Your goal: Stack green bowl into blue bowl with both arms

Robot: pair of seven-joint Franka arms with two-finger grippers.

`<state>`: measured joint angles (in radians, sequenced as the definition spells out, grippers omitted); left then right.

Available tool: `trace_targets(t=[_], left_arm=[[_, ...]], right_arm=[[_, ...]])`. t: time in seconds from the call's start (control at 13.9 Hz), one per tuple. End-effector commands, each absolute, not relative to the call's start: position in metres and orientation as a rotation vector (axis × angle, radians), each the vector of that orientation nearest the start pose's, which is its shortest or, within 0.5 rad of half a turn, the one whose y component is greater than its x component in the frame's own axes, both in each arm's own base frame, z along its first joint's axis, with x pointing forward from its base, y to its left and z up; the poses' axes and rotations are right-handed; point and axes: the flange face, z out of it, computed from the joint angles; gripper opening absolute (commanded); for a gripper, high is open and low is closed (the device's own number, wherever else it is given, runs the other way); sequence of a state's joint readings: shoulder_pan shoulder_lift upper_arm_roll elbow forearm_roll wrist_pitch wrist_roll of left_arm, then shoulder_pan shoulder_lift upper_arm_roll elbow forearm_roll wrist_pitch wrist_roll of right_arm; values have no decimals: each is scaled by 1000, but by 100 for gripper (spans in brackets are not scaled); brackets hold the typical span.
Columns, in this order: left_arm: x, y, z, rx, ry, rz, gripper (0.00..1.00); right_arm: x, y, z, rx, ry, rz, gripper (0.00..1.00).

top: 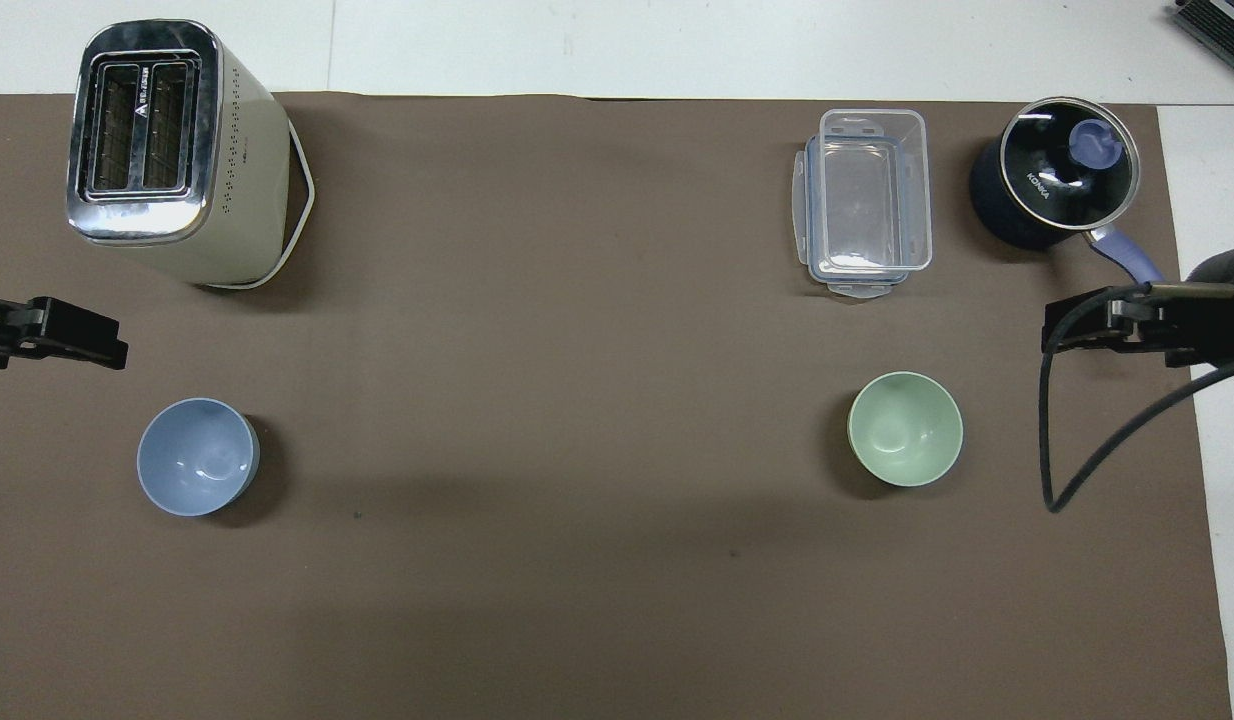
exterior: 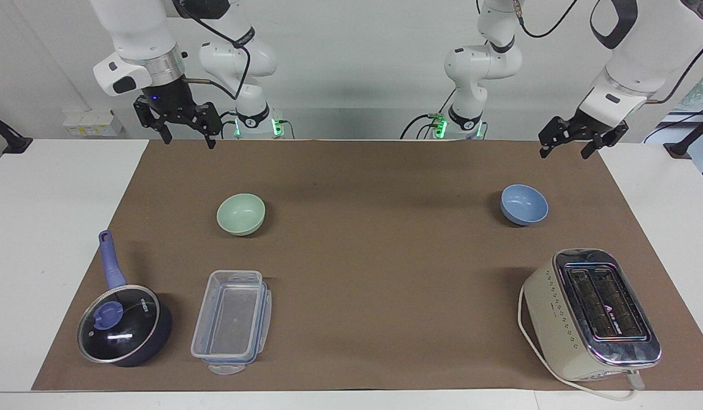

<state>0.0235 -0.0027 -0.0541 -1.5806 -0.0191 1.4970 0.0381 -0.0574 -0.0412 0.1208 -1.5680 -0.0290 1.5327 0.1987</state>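
Observation:
The pale green bowl (exterior: 241, 213) (top: 905, 428) sits upright on the brown mat toward the right arm's end. The periwinkle-blue bowl (exterior: 524, 204) (top: 197, 456) sits upright toward the left arm's end, a long way from the green one. Both bowls hold nothing. My right gripper (exterior: 190, 140) (top: 1087, 325) hangs open high over the mat, clear of the green bowl. My left gripper (exterior: 563, 152) (top: 77, 340) hangs open high over the mat, above and apart from the blue bowl.
A cream toaster (exterior: 591, 313) with its cord stands farther from the robots than the blue bowl. A clear plastic box (exterior: 232, 320) and a dark blue lidded saucepan (exterior: 121, 326) lie farther out than the green bowl. The brown mat (exterior: 374, 256) covers the white table.

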Motion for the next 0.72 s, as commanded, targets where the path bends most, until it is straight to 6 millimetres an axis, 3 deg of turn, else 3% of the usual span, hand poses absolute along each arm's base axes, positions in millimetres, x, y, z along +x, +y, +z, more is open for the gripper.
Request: trace_targets(t=[0.0, 0.36, 0.65], left_arm=[[541, -1, 599, -3144, 137, 113, 100], [537, 41, 561, -3148, 138, 71, 100], [535, 65, 534, -3148, 169, 68, 100]], right_arm=[[533, 29, 645, -3156, 249, 3, 100], [533, 29, 645, -3156, 249, 5, 100], [532, 29, 644, -3156, 249, 8, 100]])
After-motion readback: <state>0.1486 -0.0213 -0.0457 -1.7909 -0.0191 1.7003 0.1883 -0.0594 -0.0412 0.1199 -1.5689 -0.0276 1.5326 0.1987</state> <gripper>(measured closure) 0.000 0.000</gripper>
